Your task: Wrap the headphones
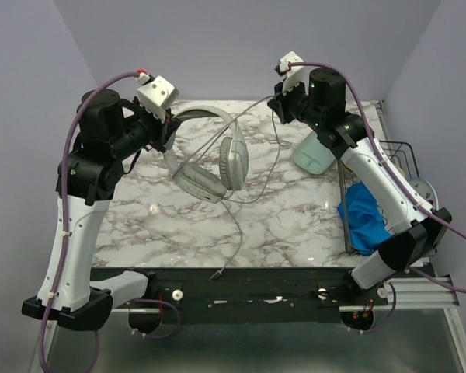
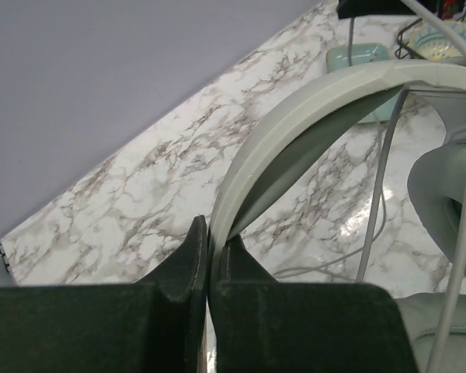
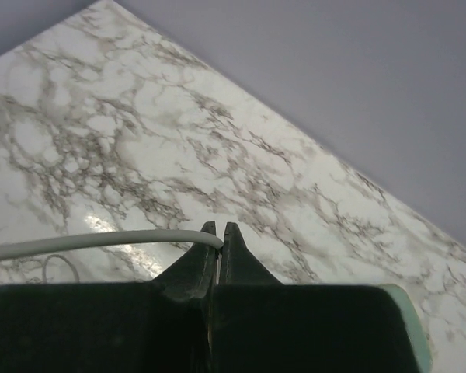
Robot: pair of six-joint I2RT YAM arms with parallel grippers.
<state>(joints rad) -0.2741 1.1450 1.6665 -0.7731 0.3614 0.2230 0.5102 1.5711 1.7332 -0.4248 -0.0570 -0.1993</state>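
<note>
The light grey headphones (image 1: 210,159) hang above the marble table, earcups low. My left gripper (image 1: 171,123) is shut on the curved headband (image 2: 295,124) and holds it up at the back left; its jaws pinch the band's end in the left wrist view (image 2: 211,245). The thin grey cable (image 1: 248,109) runs from the headphones up to my right gripper (image 1: 278,99), which is shut on it at the back right. In the right wrist view the cable (image 3: 101,241) enters the closed jaws (image 3: 220,233) from the left. The cable's other stretch trails to the plug (image 1: 217,273) at the front edge.
A pale green dish (image 1: 313,155) lies under the right arm. A blue cloth (image 1: 365,214) and a black wire rack (image 1: 404,159) holding a plate stand at the right edge. The marble table (image 1: 163,233) ends at a dark front rail.
</note>
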